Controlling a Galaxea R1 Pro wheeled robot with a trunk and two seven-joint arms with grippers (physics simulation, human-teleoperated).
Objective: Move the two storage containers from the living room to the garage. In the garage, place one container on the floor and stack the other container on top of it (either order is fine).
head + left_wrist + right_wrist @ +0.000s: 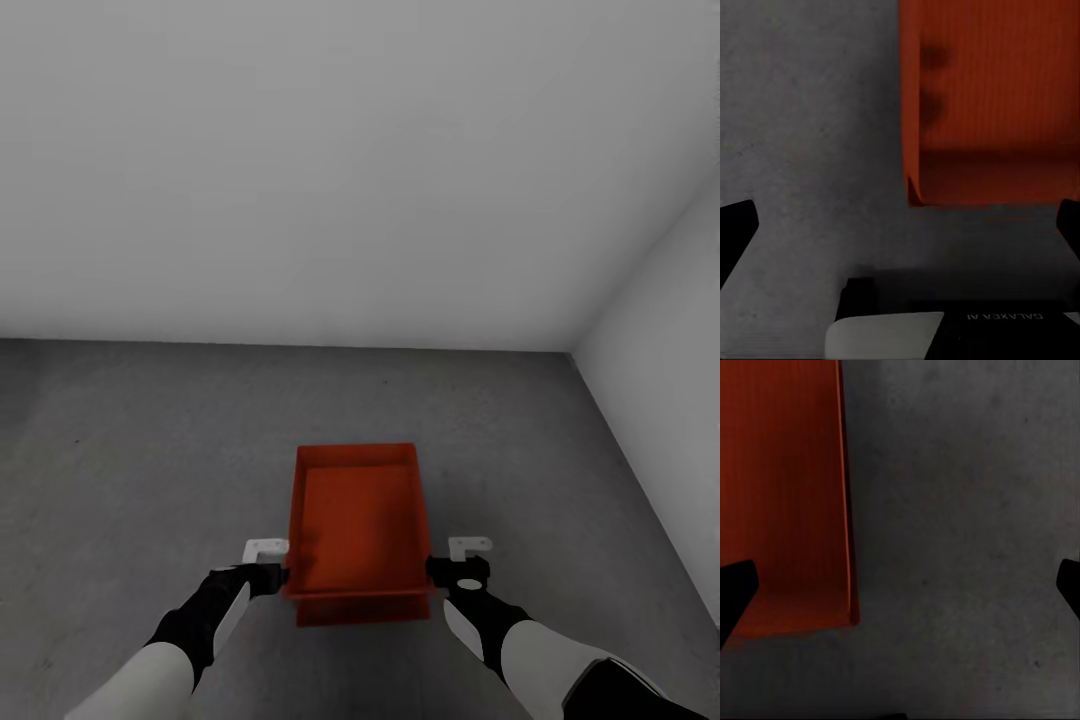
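One orange-red storage container [357,520] lies lengthwise just ahead of me, open top up and empty, with the dark grey garage floor [130,450] around it. A darker orange strip [362,609] shows below its near edge; I cannot tell whether that is a second container underneath. My left gripper [266,563] hangs at the container's near-left corner and my right gripper [463,560] at its near-right corner. Both are open and hold nothing. In the left wrist view the container [990,97] sits ahead of the spread gripper [900,229]. The right wrist view has the container [780,487] off to one side of the gripper [900,585].
A plain white wall [330,170] stands ahead and a second white wall [670,330] runs along the right, meeting in a corner at the far right. Bare grey floor stretches to the left and right of the container.
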